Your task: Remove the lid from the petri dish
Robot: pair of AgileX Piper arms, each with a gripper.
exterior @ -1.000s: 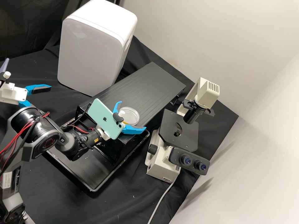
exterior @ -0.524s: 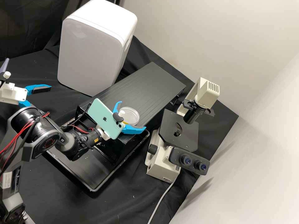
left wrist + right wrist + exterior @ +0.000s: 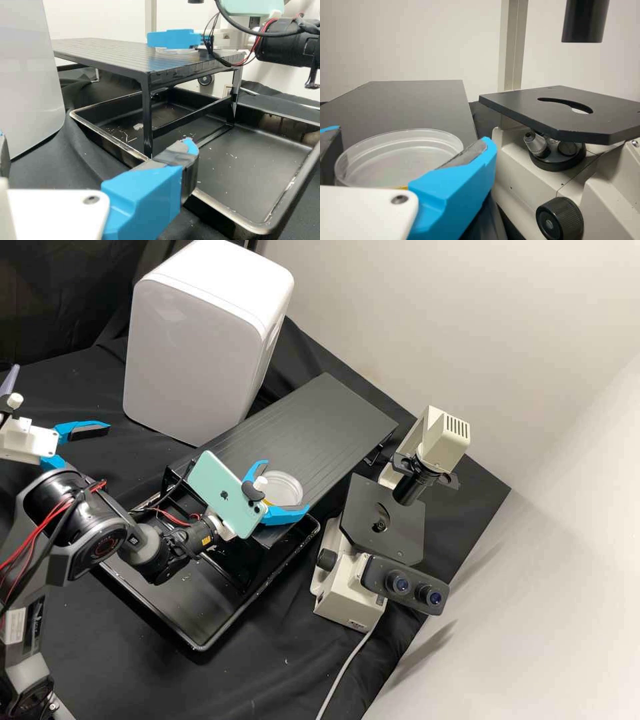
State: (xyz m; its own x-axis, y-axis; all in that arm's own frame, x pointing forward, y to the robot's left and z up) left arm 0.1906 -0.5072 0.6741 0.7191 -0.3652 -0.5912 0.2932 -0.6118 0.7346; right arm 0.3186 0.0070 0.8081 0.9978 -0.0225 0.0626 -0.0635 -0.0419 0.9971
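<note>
The lid point(image 3: 400, 155), a clear round shell, sits just left of centre in the high view, at the lower-left end of a black ribbed platform point(image 3: 320, 413). The right gripper point(image 3: 283, 488) has it! One blue finger is against the rim on the upper-left side and the other on the lower-right side. The right wrist view shows the dark pads point(image 3: 467, 151) pressing on the clear wall from both sides, so that's a firm grasp on the lid. Whether it has come clear of the dish beneath, I can't tell: the two clear pieces can't be told apart from here. A sliver of yellow shows under the rim.

On that arm's wrist, just left of the lid, rides a mint-green phone point(image 3: 223, 493). The platform stands over a shallow black tray point(image 3: 200, 630) that runs toward the lower left of the frame.

Over at the left edge of the high view, well apart from the lid, hangs the left gripper point(image 3: 77, 445), fingers spread wide and holding nothing, above the black cloth point(image 3: 133, 440).

A white box point(image 3: 207, 333) fills the upper left, behind the platform. Right of centre stands a microscope point(image 3: 380, 553), its flat black stage near the lid and level with it in the right wrist view.
</note>
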